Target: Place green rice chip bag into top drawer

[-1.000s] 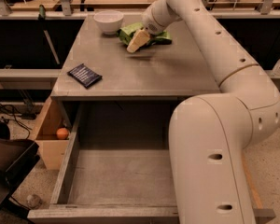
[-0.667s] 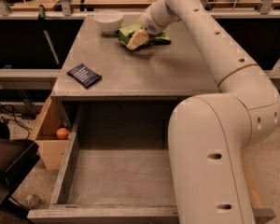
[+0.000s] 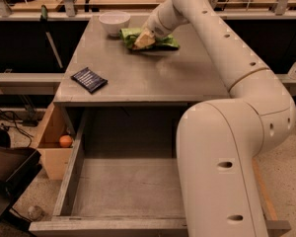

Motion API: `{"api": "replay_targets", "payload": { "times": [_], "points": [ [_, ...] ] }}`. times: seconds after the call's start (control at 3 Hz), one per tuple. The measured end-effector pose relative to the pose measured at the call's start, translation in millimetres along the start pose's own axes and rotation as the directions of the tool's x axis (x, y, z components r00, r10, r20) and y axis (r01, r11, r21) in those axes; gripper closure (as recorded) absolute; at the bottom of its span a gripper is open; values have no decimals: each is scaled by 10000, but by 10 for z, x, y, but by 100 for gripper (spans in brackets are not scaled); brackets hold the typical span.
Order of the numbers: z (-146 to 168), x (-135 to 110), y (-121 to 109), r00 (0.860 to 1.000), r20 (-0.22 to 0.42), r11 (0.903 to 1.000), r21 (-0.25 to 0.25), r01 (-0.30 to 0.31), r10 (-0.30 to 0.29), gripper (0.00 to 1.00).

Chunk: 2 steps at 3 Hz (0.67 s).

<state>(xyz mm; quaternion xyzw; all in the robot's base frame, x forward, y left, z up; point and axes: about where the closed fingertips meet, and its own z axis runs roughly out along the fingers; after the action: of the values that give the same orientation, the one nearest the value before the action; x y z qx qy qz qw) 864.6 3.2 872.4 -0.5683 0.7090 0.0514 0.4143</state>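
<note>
The green rice chip bag point(image 3: 165, 43) lies crumpled at the back of the grey table point(image 3: 153, 80), just right of a white bowl. My gripper point(image 3: 140, 39) is down on the bag's left half and covers its middle; green foil shows on both sides of it. The top drawer point(image 3: 130, 186) stands pulled out below the table's front edge, wide and grey, with a bare floor. My arm's large lower links hide the drawer's right side.
A white bowl point(image 3: 114, 22) stands at the back left of the table. A small flat dark-blue packet point(image 3: 89, 79) lies near the front left. A light-wood box point(image 3: 50, 132) with an orange ball point(image 3: 65, 141) sits on the floor left of the drawer.
My gripper has shifted slightly left and toward the back, staying on the bag. The bag has shifted slightly left; the bowl, packet and drawer have not moved.
</note>
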Motion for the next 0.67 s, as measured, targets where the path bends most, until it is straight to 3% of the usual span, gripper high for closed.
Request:
{"api": "replay_targets", "payload": {
  "times": [0.33, 0.67],
  "points": [
    [37, 3, 20, 10000, -10, 10000, -55, -1, 1, 100],
    [42, 4, 23, 10000, -8, 10000, -63, -2, 2, 100]
  ]
}}
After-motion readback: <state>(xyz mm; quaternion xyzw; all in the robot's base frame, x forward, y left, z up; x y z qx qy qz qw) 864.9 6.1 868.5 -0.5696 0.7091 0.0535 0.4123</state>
